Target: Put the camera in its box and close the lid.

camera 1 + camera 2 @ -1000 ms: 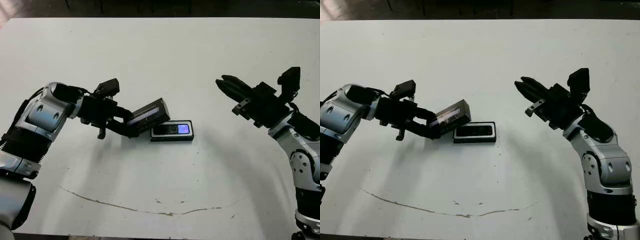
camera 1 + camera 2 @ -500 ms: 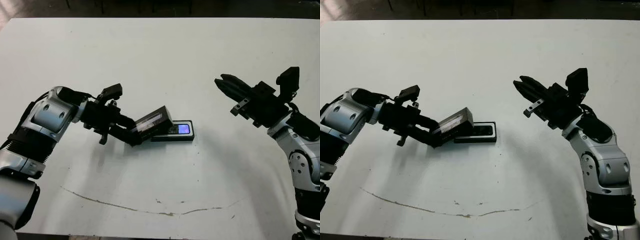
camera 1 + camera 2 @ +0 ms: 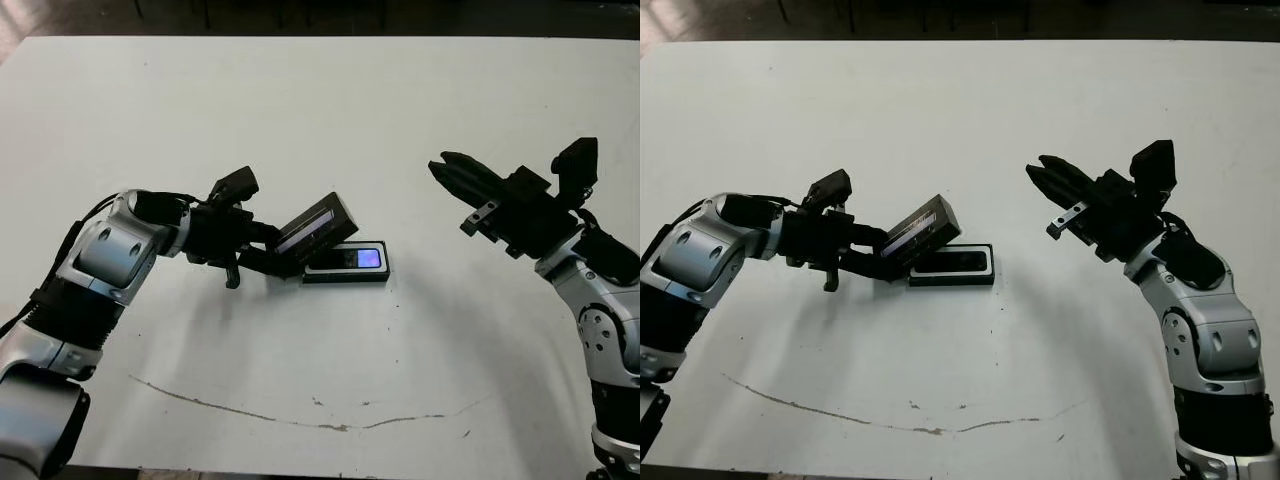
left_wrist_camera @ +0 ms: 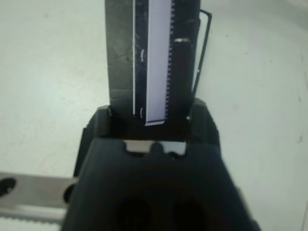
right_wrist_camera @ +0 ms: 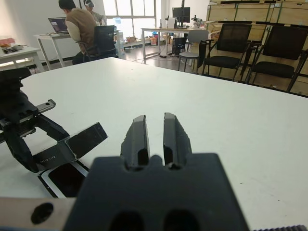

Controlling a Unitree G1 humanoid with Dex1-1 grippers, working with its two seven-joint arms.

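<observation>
The box (image 3: 345,273), a shallow black tray, lies on the white table near the middle. Inside it lies the camera (image 3: 358,258), showing its glossy bluish face. My left gripper (image 3: 268,252) is shut on the lid (image 3: 316,227), a black slab with a shiny strip. The lid is held tilted, its far end raised, over the box's left end. The left wrist view shows the lid (image 4: 154,57) clamped between the fingers. My right gripper (image 3: 438,165) hovers off to the right of the box, shut and holding nothing. In the right wrist view the box (image 5: 62,180) is at lower left.
A thin brown curved mark (image 3: 300,418) runs across the table near its front edge. Beyond the table's far side, the right wrist view shows a person (image 5: 84,29) seated at a desk and several office chairs (image 5: 226,45).
My left arm has shifted right toward the box. The lid dipped half a second ago and now stands higher and more steeply tilted. The right arm has not moved.
</observation>
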